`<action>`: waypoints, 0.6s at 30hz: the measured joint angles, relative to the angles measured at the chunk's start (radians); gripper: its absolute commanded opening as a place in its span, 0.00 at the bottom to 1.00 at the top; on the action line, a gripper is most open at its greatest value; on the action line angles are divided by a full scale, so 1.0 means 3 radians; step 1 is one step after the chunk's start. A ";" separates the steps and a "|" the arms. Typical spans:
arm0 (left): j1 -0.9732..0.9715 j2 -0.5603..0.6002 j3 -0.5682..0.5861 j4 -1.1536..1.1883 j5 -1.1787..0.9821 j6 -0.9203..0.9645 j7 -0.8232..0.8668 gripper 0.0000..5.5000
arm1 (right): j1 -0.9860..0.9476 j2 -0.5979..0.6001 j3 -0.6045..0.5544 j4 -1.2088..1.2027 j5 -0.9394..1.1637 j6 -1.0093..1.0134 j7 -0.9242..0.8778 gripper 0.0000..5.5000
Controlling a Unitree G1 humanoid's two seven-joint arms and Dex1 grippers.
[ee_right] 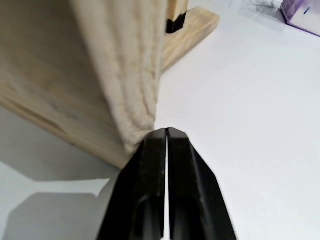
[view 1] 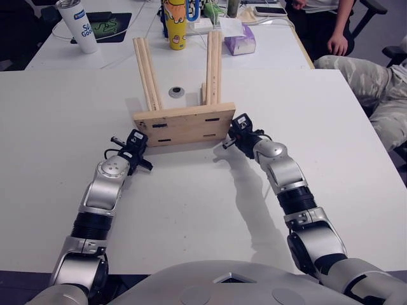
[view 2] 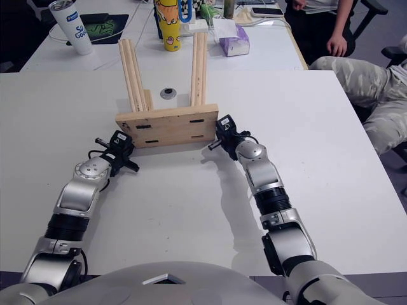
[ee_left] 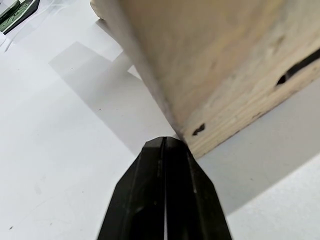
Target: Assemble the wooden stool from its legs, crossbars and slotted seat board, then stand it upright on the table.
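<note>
Both pairs of fingers are pressed shut on nothing. The left gripper has its tips at the lower left corner of the slotted seat board, and the right gripper at the lower right corner. The wooden stool lies on its side on the white tabletop, seat board on edge facing the robot, legs pointing away toward a yellow cup and a tissue box.

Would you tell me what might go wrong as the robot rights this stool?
The left gripper and right gripper are shut at the lower corners of the seat board, not gripping it, so a push may slide the stool instead of tipping it. Its legs point toward the far edge of the table and might slide over it.
</note>
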 measured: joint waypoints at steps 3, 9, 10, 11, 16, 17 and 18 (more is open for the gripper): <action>-0.0001 0.0004 0.0018 -0.0007 0.0000 0.0008 0.0000 0.00 | 0.0062 0.0004 -0.0064 -0.0189 0.0089 -0.0105 0.0065 0.00; -0.0021 0.0054 0.0114 -0.0277 -0.0002 0.0163 -0.0013 0.00 | 0.0067 0.0004 -0.0169 -0.0567 0.0269 -0.0226 0.0145 0.00; -0.0042 0.0056 0.0138 -0.0337 -0.0003 0.0202 -0.0015 0.00 | 0.0067 0.0001 -0.0182 -0.0580 0.0282 -0.0224 0.0145 0.00; -0.0055 0.0059 0.0156 -0.0378 -0.0003 0.0230 -0.0015 0.00 | 0.0067 -0.0003 -0.0187 -0.0592 0.0290 -0.0223 0.0146 0.00; -0.0324 0.0100 0.0338 -0.0770 -0.0006 0.0389 -0.0015 0.00 | 0.0067 -0.0061 -0.0247 -0.0691 0.0324 -0.0192 0.0146 0.00; -0.0350 0.0107 0.0338 -0.0830 -0.0006 0.0404 -0.0015 0.00 | 0.0067 -0.0066 -0.0272 -0.0727 0.0326 -0.0171 0.0146 0.00; -0.0363 0.0117 0.0338 -0.0884 -0.0005 0.0422 -0.0015 0.00 | 0.0067 -0.0068 -0.0297 -0.0794 0.0334 -0.0120 0.0145 0.00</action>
